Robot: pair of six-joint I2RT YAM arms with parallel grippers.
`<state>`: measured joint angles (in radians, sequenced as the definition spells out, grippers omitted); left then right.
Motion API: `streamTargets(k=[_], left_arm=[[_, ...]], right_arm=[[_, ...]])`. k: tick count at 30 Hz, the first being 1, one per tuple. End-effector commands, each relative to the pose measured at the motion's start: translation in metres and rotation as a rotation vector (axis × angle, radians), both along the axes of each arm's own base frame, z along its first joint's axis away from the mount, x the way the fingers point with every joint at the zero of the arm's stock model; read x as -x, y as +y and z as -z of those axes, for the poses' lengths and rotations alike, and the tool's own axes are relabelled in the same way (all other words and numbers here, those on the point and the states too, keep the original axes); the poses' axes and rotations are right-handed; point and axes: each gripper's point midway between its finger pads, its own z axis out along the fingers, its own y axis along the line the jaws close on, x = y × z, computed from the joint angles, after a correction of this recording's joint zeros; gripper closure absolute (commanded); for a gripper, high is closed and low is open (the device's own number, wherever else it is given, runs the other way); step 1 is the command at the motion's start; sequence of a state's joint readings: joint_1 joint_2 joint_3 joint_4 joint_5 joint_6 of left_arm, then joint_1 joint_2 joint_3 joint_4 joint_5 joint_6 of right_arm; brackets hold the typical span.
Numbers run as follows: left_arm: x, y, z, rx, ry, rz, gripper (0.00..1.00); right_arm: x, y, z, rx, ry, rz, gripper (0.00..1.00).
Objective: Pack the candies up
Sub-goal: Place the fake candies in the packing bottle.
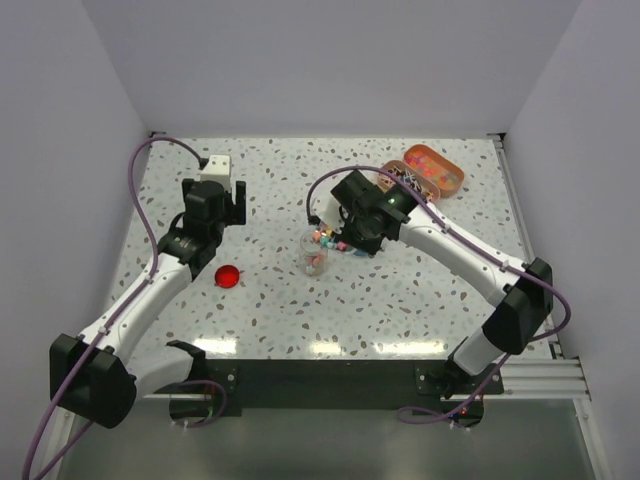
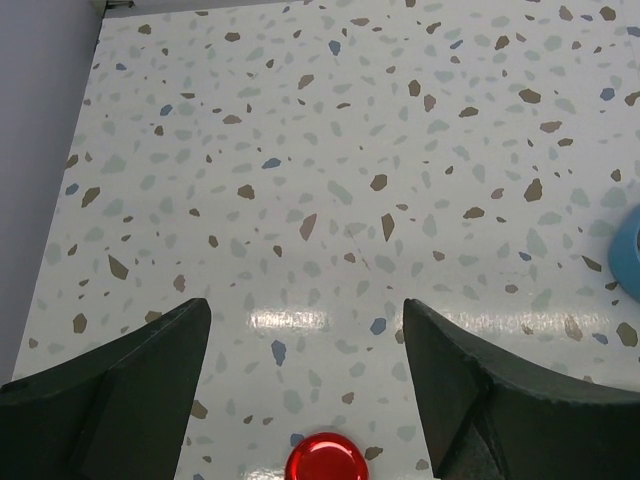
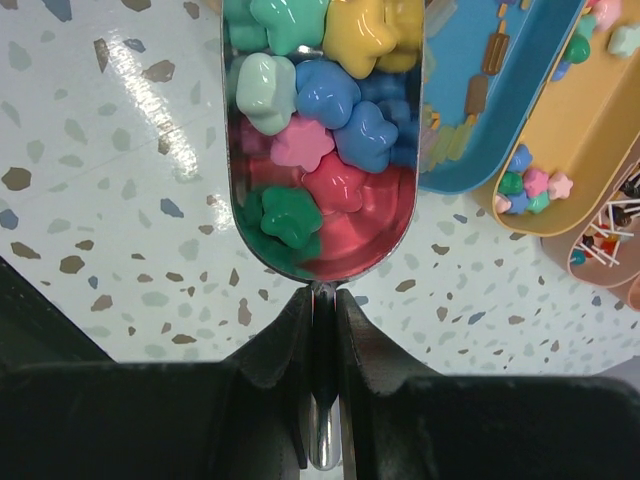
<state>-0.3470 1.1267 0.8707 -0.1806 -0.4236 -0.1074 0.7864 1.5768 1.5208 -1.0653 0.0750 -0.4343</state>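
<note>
Several star-shaped candies [image 3: 330,95] in mixed colours fill the silver scoop [image 3: 397,215]. The right jaws clench the scoop's thin handle, holding it close by a clear jar [image 1: 313,258] at mid-desk [image 2: 300,150]. Left jaws stand released, wide apart above the desk, near a red lid [image 2: 326,458].

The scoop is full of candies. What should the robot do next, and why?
Probably tilt the scoop so the candies slide into the clear jar. The right gripper grips the scoop's handle, and in the top view the loaded scoop is right by the jar's rim.
</note>
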Motion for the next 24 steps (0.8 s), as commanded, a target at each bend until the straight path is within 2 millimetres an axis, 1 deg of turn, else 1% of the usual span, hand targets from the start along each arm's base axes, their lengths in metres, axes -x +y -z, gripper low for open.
streamTargets(k=[1, 5, 10, 19, 20, 21, 23, 24], left_arm=[[-0.005, 0.007, -0.015, -0.011, -0.063, -0.028, 0.17], [-0.005, 0.007, -0.014, -0.013, -0.06, -0.029, 0.16], [-0.006, 0.007, -0.012, -0.012, -0.057, -0.028, 0.16], [-0.006, 0.007, -0.012, -0.014, -0.058, -0.03, 0.15], [-0.006, 0.007, -0.012, -0.014, -0.057, -0.029, 0.15], [-0.007, 0.007, -0.012, -0.016, -0.056, -0.028, 0.16], [-0.007, 0.007, -0.012, -0.014, -0.056, -0.029, 0.15], [-0.006, 0.007, -0.011, -0.017, -0.053, -0.028, 0.16]], right_arm=[[-0.004, -0.005, -0.013, 0.069, -0.048, -0.001, 1.0], [0.001, -0.001, -0.012, 0.119, -0.048, -0.021, 1.0], [0.005, -0.006, -0.01, 0.21, -0.056, -0.021, 1.0], [0.008, -0.006, -0.024, 0.309, -0.117, -0.032, 1.0], [0.009, -0.002, -0.025, 0.309, -0.123, -0.038, 1.0], [0.009, -0.003, -0.027, 0.322, -0.128, -0.039, 1.0], [0.009, 0.0, -0.029, 0.333, -0.142, -0.046, 1.0], [0.009, -0.002, -0.03, 0.355, -0.15, -0.044, 1.0]])
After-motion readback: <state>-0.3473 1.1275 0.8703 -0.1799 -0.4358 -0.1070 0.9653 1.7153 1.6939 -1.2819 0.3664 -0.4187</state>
